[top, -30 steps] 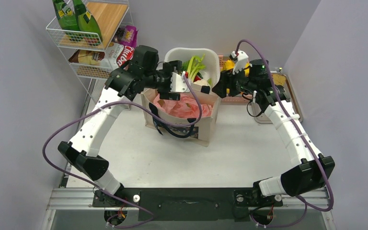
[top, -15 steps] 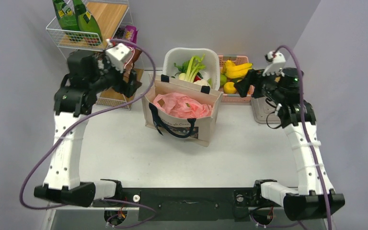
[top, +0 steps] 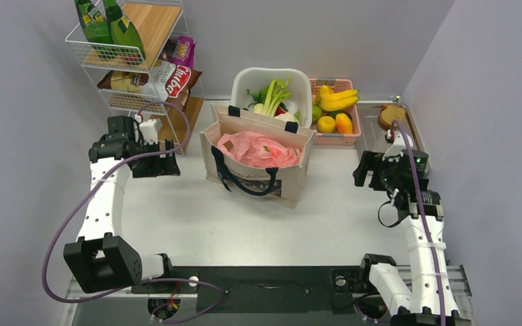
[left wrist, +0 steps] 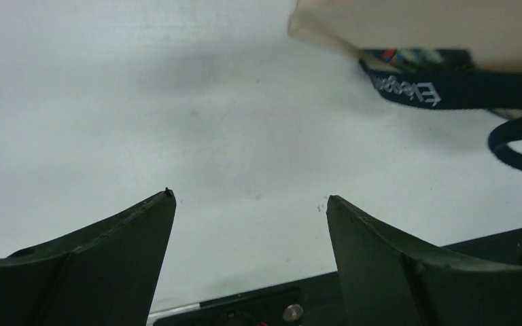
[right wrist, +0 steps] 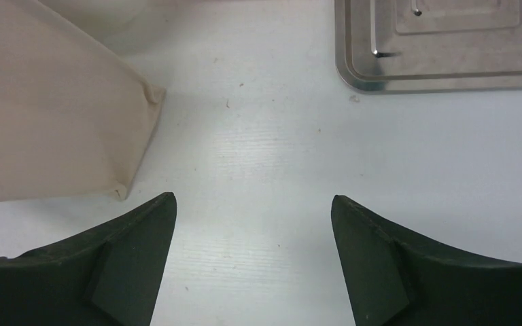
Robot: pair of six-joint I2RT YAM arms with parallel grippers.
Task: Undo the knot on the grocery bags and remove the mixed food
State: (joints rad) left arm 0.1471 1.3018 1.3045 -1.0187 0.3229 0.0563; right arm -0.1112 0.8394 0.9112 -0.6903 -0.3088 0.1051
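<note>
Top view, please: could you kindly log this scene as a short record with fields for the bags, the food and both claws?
tote: upright at the centre of the table, straps hanging in front
pink bag: crumpled inside the tote
bananas: in the pink basket behind the tote
green bottles: top shelf of the wire rack
left claw: open, empty, left of the tote
right claw: open, empty, right of the tote

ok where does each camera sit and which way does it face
Top external: above and behind, looking down at the canvas tote; left arm and right arm show.
Left wrist: faces down at table and black strap; left gripper open.
Right wrist: faces down at table, metal tray; right gripper open.
Shared: the tote, in all three.
</note>
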